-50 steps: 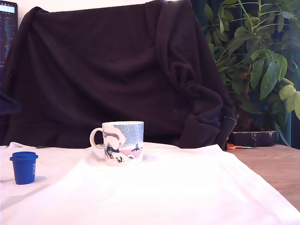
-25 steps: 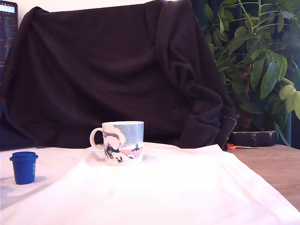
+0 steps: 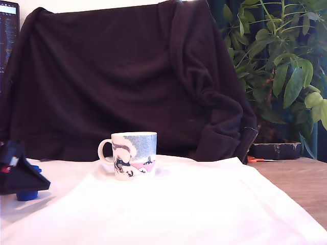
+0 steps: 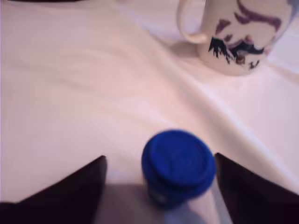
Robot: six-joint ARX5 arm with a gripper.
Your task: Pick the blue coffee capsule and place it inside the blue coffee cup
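The blue coffee capsule (image 4: 178,164) stands upright on the white cloth, seen from above in the wrist view. My gripper (image 4: 160,163) is open, one dark finger (image 4: 79,186) on each side of the capsule with a clear gap only to the wrist view's left one. In the exterior view the gripper (image 3: 19,176) sits low at the exterior view's left and covers most of the capsule (image 3: 26,194), of which only the base and a bit of rim show. The blue coffee cup (image 3: 133,155) stands upright mid-table, handle toward the exterior view's left; it also shows in the wrist view as the mug (image 4: 238,35).
A white cloth (image 3: 184,209) covers the table. A dark fabric drape (image 3: 127,76) hangs behind it. A leafy plant (image 3: 286,61) and a dark case (image 3: 276,150) stand at the exterior view's right, beside bare wooden tabletop (image 3: 301,184).
My gripper has come in from the exterior view's left and lowered around the capsule, now hiding most of it. The capsule and the cup have not moved.
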